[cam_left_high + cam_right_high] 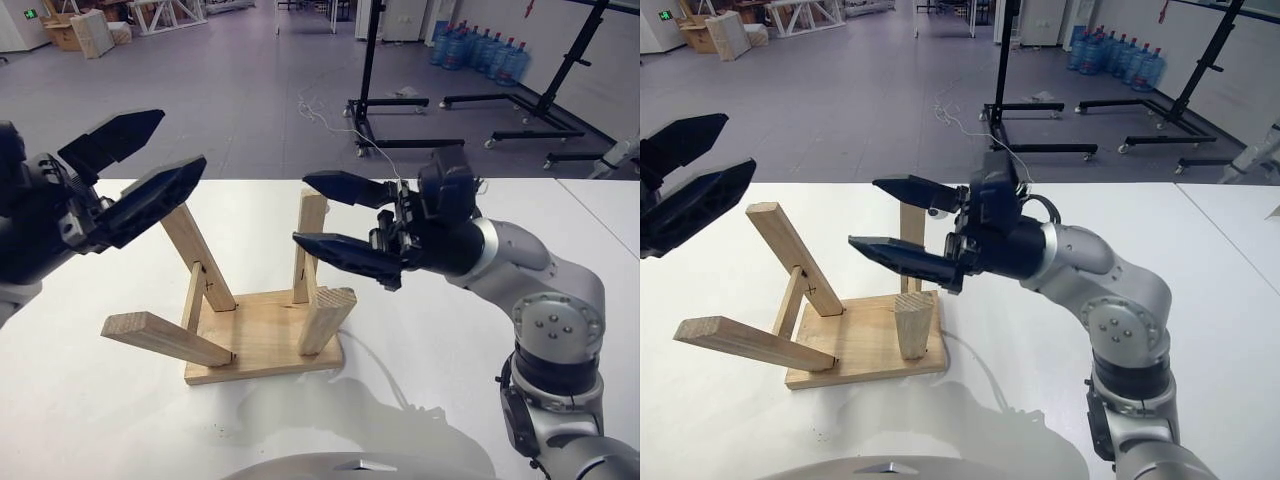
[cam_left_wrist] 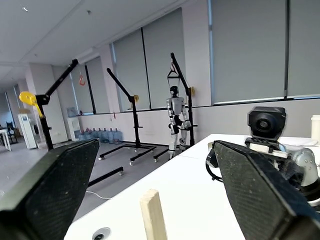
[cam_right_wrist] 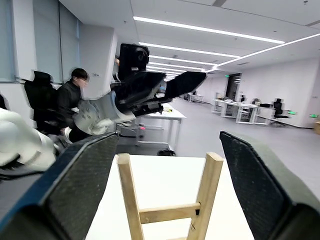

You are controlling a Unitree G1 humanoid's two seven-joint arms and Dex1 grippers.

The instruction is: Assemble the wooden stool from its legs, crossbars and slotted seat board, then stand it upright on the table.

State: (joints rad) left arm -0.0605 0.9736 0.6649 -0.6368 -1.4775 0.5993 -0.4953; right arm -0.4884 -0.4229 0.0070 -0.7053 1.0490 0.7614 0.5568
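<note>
Stool (image 1: 262,335) upside down, central on counter (image 1: 120,430), legs (image 1: 195,250) seemingly slotted in. Left tool (image 1: 180,140) and right tool (image 1: 300,209) spread wide, empty, hovering above. Flipping upright yet to do.

grey floor (image 1: 230,90), black wheeled stands (image 1: 371,60), blue water jugs (image 1: 480,50), perhaps crates (image 1: 90,30) far off, tall shaded windows (image 2: 245,50)

left hand (image 1: 739,141): cut by edge | far leg (image 1: 312,212): partly behind right hand (image 1: 300,209)

Probably a robotics lab: gantry stands (image 1: 370,60), hanging humanoid (image 2: 175,117).
</note>
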